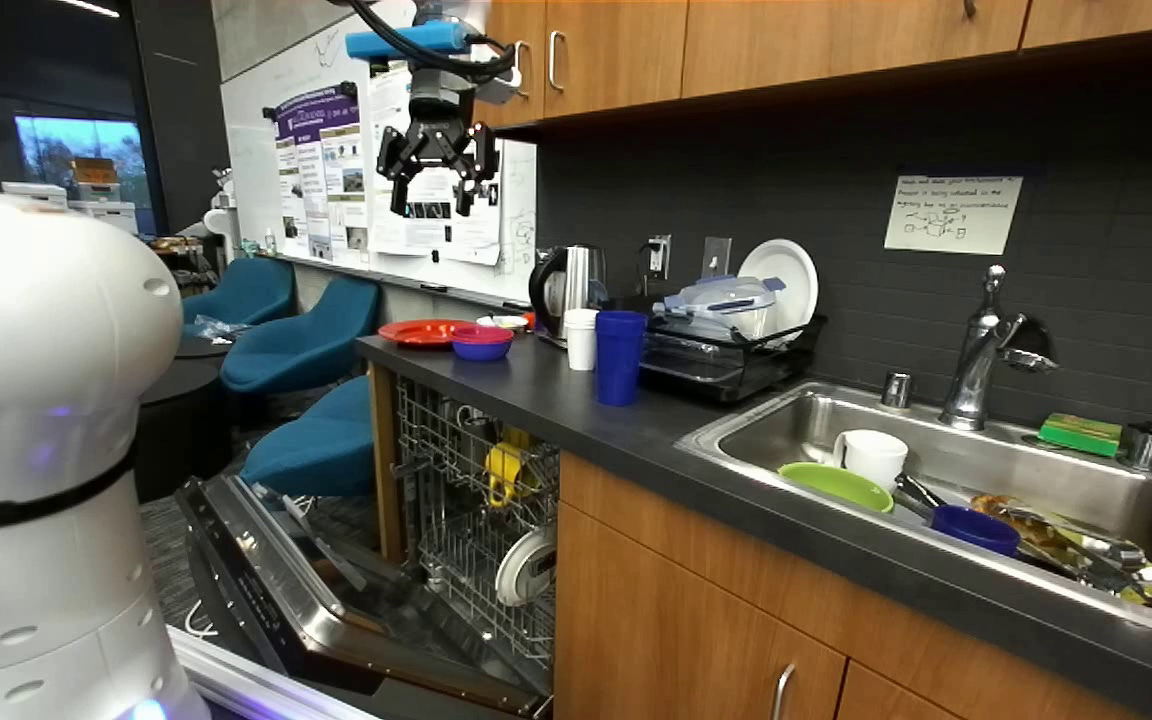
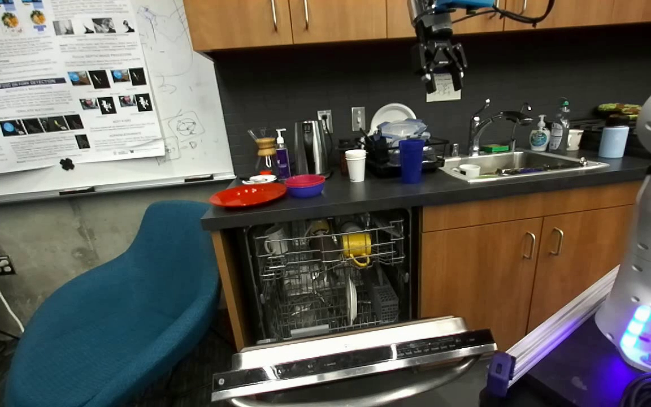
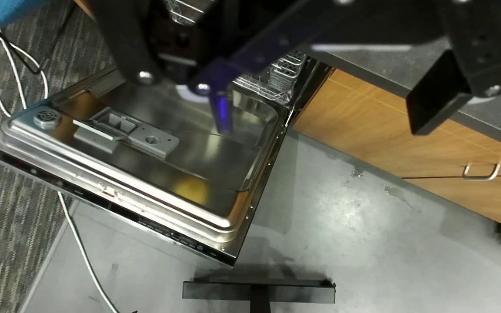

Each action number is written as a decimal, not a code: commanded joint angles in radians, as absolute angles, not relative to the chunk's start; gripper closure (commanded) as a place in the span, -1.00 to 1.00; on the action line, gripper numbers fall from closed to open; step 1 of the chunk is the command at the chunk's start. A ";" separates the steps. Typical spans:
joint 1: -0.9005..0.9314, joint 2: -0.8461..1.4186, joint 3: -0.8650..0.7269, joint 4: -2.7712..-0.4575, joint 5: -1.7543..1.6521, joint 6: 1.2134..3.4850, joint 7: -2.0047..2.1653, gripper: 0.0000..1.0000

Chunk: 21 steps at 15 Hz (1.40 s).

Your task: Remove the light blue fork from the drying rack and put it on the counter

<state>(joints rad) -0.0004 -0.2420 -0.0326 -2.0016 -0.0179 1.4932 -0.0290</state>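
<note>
White and bulky, the robot arm's lower part (image 1: 46,350) stands nearest the lens, filling the 9 o'clock side of an exterior view. As for the light blue fork, no view lets me pick it out; going by the task sentence, it should be somewhere in the drying rack (image 1: 774,372), and its long axis cannot be told. What the rack plainly holds is a white plate (image 1: 794,270) on edge, a clear container (image 1: 721,305) with a bluish lid, and some dark pieces (image 2: 378,150) too small to sort out. Just beside the rack a dark blue cup (image 1: 621,365) stands upright; whether they touch I cannot tell, but it could get in the way of a low approach.

Farther out, the gripper (image 1: 432,205) hangs well higher than the counter (image 1: 536,385), fingers spread and nothing between them. From it the rack lies lower, toward 4 o'clock; in an exterior view where the gripper (image 2: 444,86) overlaps the wall note (image 2: 444,95), the rack lies toward 7 o'clock. Wrist view: from midway between the fingertips, the open dishwasher door (image 3: 198,161) lies toward 8 o'clock and the counter toward 2, with no rack that I can make out. I judge that the reach must go across toward the wall as well as down, with the wrist's turn left until the fork's lie is known.
</note>
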 commanded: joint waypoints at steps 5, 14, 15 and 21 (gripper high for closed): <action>-0.006 -0.241 -0.028 -2.000 -0.017 1.492 -0.030 -1.00; 0.004 -0.220 -0.011 -1.985 -0.024 1.493 -0.017 -1.00; 0.008 -0.211 -0.003 -1.982 -0.023 1.513 -0.009 -1.00; 0.032 -0.145 0.036 -1.983 -0.017 1.753 0.009 -1.00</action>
